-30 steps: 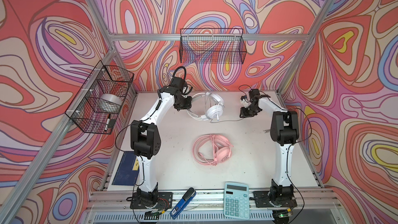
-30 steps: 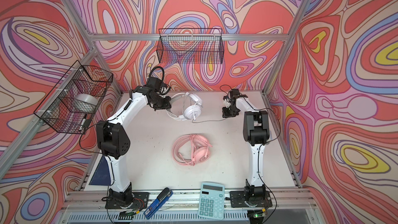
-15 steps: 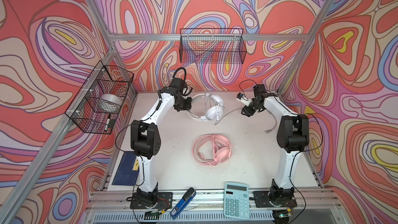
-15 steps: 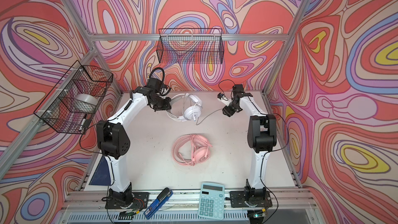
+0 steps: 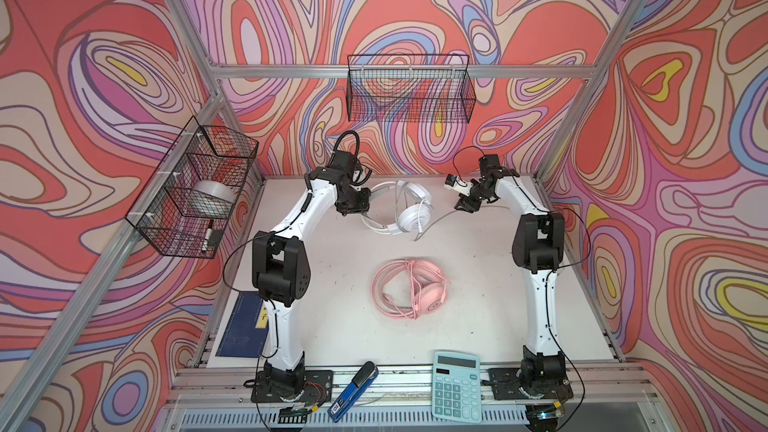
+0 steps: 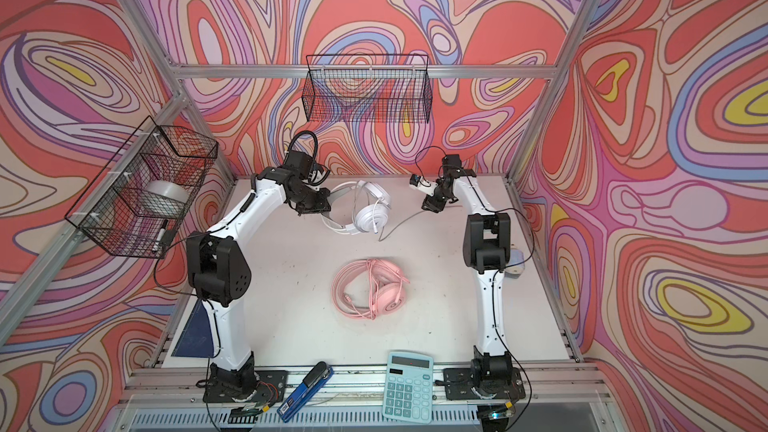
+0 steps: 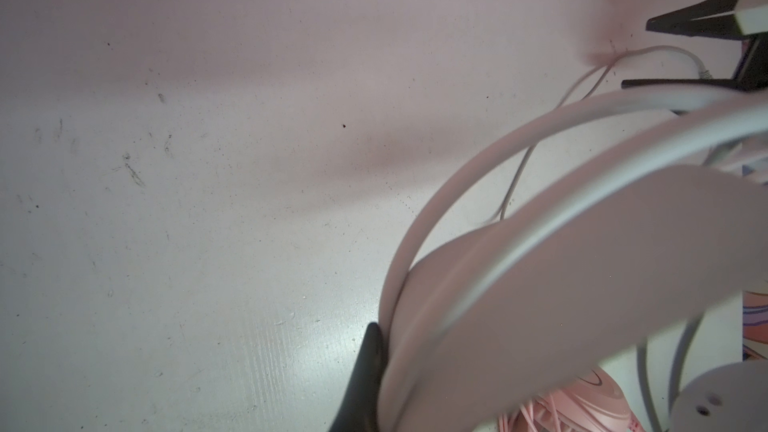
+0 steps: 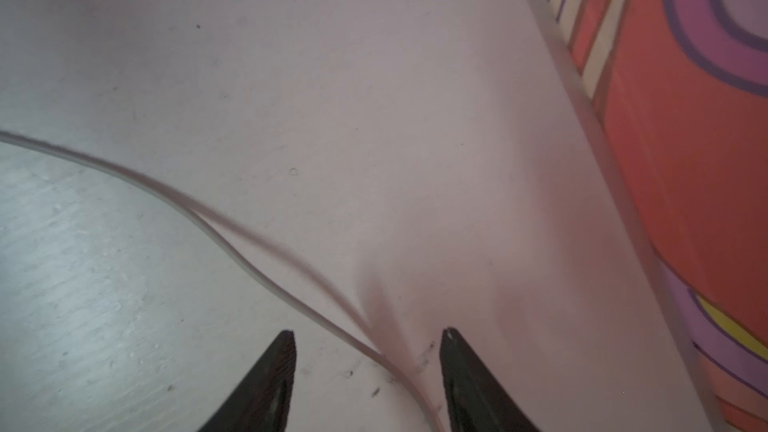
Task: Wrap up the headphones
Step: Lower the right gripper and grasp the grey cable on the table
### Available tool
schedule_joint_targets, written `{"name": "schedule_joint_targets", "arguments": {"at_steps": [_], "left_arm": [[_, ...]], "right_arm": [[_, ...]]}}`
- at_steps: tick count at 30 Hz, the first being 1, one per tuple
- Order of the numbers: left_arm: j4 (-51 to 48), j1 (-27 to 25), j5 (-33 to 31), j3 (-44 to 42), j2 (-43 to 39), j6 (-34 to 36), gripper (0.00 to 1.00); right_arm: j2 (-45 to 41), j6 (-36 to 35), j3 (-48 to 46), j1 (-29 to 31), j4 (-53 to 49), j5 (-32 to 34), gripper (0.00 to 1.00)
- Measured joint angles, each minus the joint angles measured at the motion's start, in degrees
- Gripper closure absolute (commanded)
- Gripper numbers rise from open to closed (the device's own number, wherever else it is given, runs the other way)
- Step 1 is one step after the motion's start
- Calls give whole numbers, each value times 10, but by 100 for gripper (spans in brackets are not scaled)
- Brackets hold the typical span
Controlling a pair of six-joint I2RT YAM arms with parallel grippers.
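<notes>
The white headphones (image 5: 411, 214) lie at the back middle of the table in both top views (image 6: 372, 214). My left gripper (image 5: 359, 207) is shut on their headband (image 7: 540, 284); only one black finger (image 7: 365, 376) shows beside the band. Their grey cord (image 5: 440, 218) runs right along the table to my right gripper (image 5: 463, 205). That gripper (image 8: 368, 340) is open, with the cord (image 8: 232, 238) lying loose between its fingers. The pink headphones (image 5: 415, 292) sit mid-table with their cord coiled round them.
Wire baskets hang on the left wall (image 5: 191, 189) and the back wall (image 5: 409, 89). A teal calculator (image 5: 455, 384) and a blue stapler (image 5: 353, 384) lie on the front rail. A dark blue booklet (image 5: 245, 326) is at the front left. The patterned back wall (image 8: 685, 160) is close to my right gripper.
My right gripper has opened wider and shifted slightly at the back right; the grey cord now lies slack on the table. The left arm has stayed put on the headband.
</notes>
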Motion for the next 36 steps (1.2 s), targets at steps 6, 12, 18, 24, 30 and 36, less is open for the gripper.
{"name": "schedule_joint_targets", "arguments": {"at_steps": [6,12,18,24,30,36], "left_arm": [[-4,0,-1,-3,0,0,100],[-6,0,-3,-6,0,0,100],[-6,0,-7,-6,0,0,100],[-6,0,-7,-6,0,-1,100],[-6,0,-8,-6,0,-2,100],[-6,0,-10,-6,0,-11,100]], "right_arm": [[8,-19,-3,0,-15,-10,41],[32,-27,8,0,-24,-1,43],[35,-32,12,0,-30,3,62],[27,-52,-5,2,-30,12,82],[-7,-69,-67,2,6,24,100],[-50,-78,-148,2,59,26,100]]}}
